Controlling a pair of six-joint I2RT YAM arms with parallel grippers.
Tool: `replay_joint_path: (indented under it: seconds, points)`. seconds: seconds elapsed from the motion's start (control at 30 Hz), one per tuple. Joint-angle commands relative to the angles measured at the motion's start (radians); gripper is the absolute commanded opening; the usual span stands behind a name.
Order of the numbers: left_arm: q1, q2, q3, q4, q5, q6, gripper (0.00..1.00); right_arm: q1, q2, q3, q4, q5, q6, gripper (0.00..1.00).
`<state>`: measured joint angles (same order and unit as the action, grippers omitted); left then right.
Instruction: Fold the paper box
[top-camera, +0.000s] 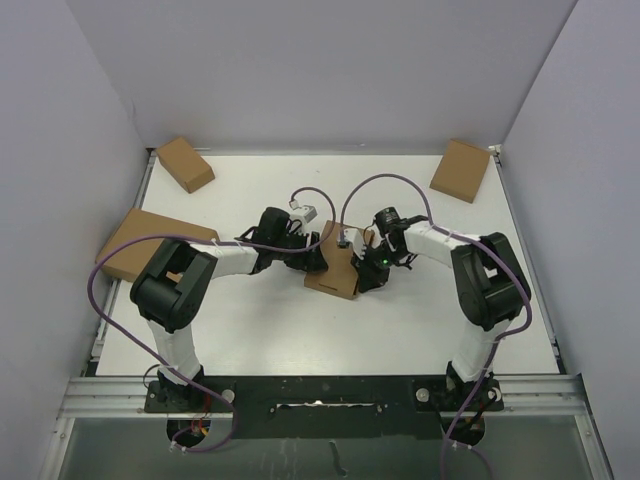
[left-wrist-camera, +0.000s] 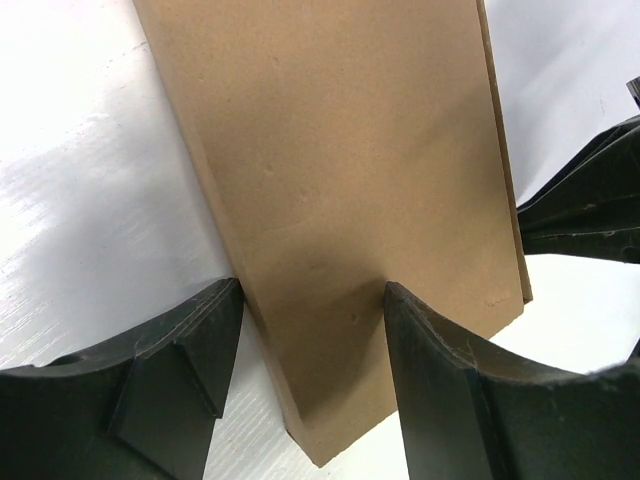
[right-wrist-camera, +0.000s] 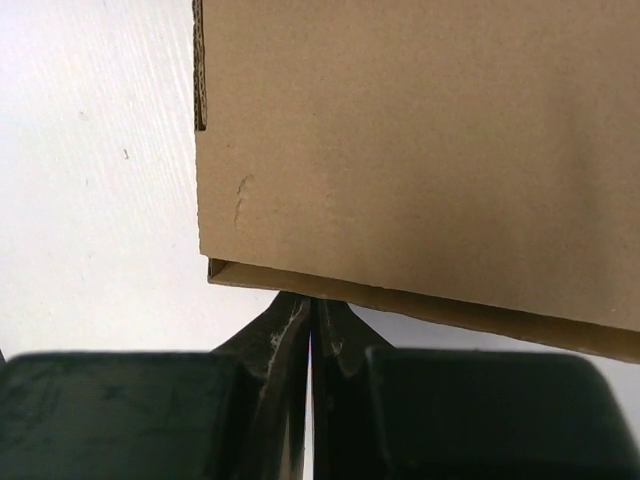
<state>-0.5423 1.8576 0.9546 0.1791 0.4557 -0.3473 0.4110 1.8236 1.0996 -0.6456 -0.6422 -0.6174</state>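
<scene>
We're on the closing step, by our reckoning: the paper box (top-camera: 335, 282) lies mid-table (top-camera: 280, 335) with its broad top panel down, and only a thin gap shows under that panel's edge in the right wrist view. The left gripper (top-camera: 312, 257) is at the box's left side, fingers apart and straddling a corner, one finger over the panel, holding it down rather than pinching, we'd say. The right gripper (top-camera: 372, 272) is at the box's right side, fingers pressed together, tips just at that gapped edge. The next move calls for a steady push there while the left arm holds the panel down. The table is white and smooth. Grey walls (top-camera: 320, 70) stand beyond the box, and three more cardboard pieces (top-camera: 185, 163) lie well apart from it.
</scene>
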Motion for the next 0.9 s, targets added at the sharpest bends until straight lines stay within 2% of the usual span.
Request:
replay_joint_path:
  seconds: [0.0, 0.17, 0.4, 0.5, 0.6, 0.67, 0.77, 0.83, 0.87]
  points:
    - [-0.027, 0.010, 0.021, 0.024, 0.073, 0.031, 0.56, 0.022, -0.064, 0.010, 0.013, -0.066, -0.065, 0.00]
    - [-0.013, -0.027, 0.010, 0.017, 0.056, 0.053, 0.58, 0.018, -0.101, 0.003, -0.067, -0.056, -0.228, 0.01]
    - [0.042, -0.125, -0.002, 0.008, 0.012, 0.065, 0.66, -0.083, -0.198, -0.024, -0.117, -0.104, -0.350, 0.09]
    - [0.050, -0.175, -0.004, -0.011, -0.035, 0.080, 0.70, -0.150, -0.239, -0.025, -0.102, -0.147, -0.327, 0.12]
    - [0.051, -0.242, -0.032, -0.011, -0.088, 0.085, 0.71, -0.243, -0.266, -0.031, -0.008, -0.213, -0.211, 0.17]
    - [0.051, -0.290, -0.059, -0.013, -0.119, 0.070, 0.67, -0.306, -0.280, -0.047, 0.088, -0.253, -0.121, 0.23]
    - [0.042, -0.369, -0.136, 0.018, -0.135, 0.009, 0.52, -0.333, -0.274, -0.053, 0.206, -0.217, -0.033, 0.33]
    - [0.031, -0.411, -0.194, 0.030, -0.131, -0.040, 0.36, -0.327, -0.237, -0.020, 0.242, -0.169, -0.018, 0.33]
    - [0.021, -0.430, -0.222, 0.032, -0.126, -0.060, 0.30, -0.321, -0.211, 0.005, 0.250, -0.151, -0.016, 0.28]
